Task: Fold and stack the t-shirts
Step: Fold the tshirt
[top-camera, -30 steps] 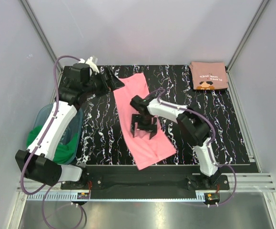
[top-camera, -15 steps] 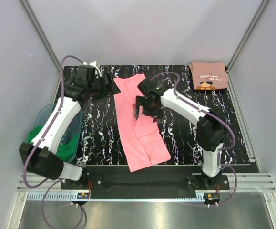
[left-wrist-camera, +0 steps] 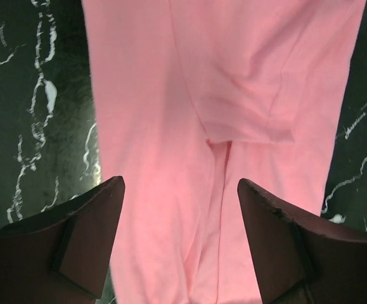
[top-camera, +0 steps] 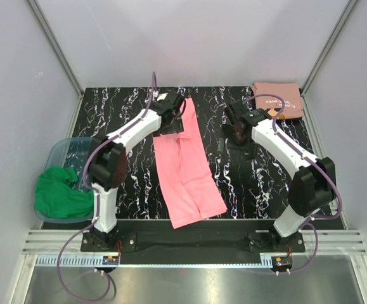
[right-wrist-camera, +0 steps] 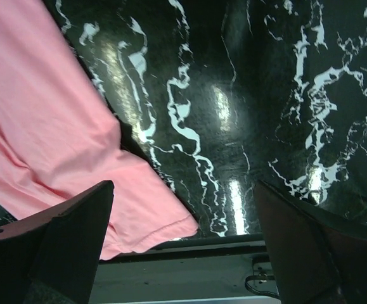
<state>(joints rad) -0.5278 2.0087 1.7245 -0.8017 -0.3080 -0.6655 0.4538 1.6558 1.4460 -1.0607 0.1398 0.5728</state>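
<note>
Looking at the pink t-shirt (top-camera: 186,168) lying as a long narrow strip down the dark marbled surface (top-camera: 259,183), sleeves turned in, one short end toward the back wall. Noting the salmon t-shirt (top-camera: 277,101) sitting folded in the far right corner, well apart from it.

Expecting soft, light, limp cloth: sagging wherever unsupported, sliding easily on the glossy surface, running no risk of breaking. Judging the best hold to be at the two corners of one short end, pinching all layers together so that the strip folds over itself without springing open.

Hovering over the far end of the pink strip with the left jaws standing apart, framing pink cloth in the wrist view, clamping nothing. Possibly brushing the fabric, though not telling for certain from that close view.

Hanging over bare surface between the two t-shirts with the right jaws spread wide, holding and touching nothing.
</note>
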